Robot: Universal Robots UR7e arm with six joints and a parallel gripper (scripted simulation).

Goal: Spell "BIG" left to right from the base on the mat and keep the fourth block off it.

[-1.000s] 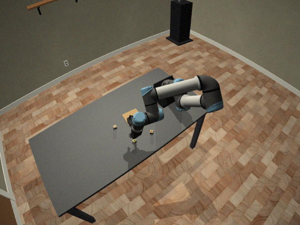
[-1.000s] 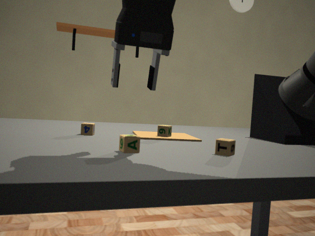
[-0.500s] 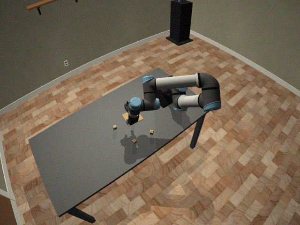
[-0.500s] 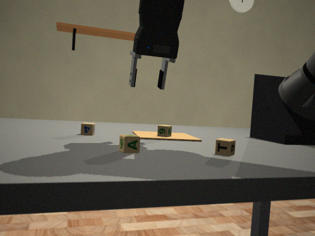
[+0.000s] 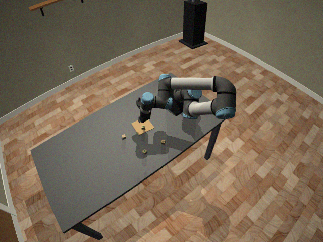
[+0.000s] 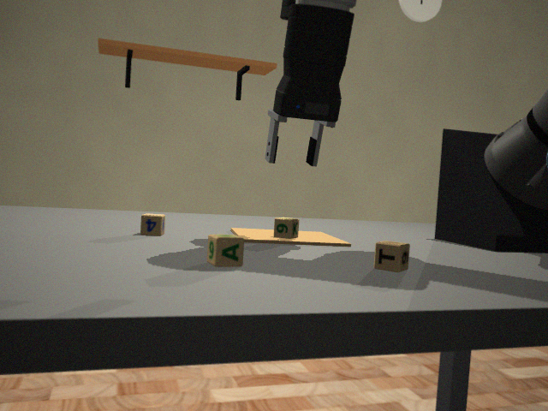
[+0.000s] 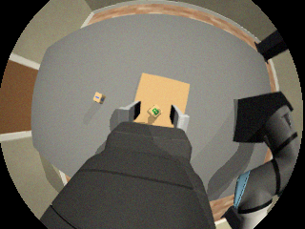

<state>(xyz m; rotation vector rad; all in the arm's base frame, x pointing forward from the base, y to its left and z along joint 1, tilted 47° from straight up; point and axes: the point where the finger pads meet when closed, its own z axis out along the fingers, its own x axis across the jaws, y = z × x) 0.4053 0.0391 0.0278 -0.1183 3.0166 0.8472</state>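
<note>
The tan mat (image 5: 141, 125) lies on the dark table; it also shows in the exterior view (image 6: 289, 236) and the wrist view (image 7: 163, 98). One block with green markings (image 5: 143, 127) sits on the mat, showing "9" and "K" on its sides (image 6: 285, 228), and it appears between the fingers in the wrist view (image 7: 154, 113). My gripper (image 6: 292, 150) is open and empty, well above that block. Three blocks lie off the mat: one showing a green "A" (image 6: 225, 250) (image 5: 144, 151), one showing a black "T" (image 6: 390, 256) (image 5: 163, 141), and one showing a blue "4" (image 6: 152, 223) (image 5: 123, 136).
The robot's base and arm (image 5: 193, 99) stand on the table to the right of the mat. The near table edge (image 6: 265, 336) runs in front of the blocks. A black pillar (image 5: 194, 23) stands in the room's corner.
</note>
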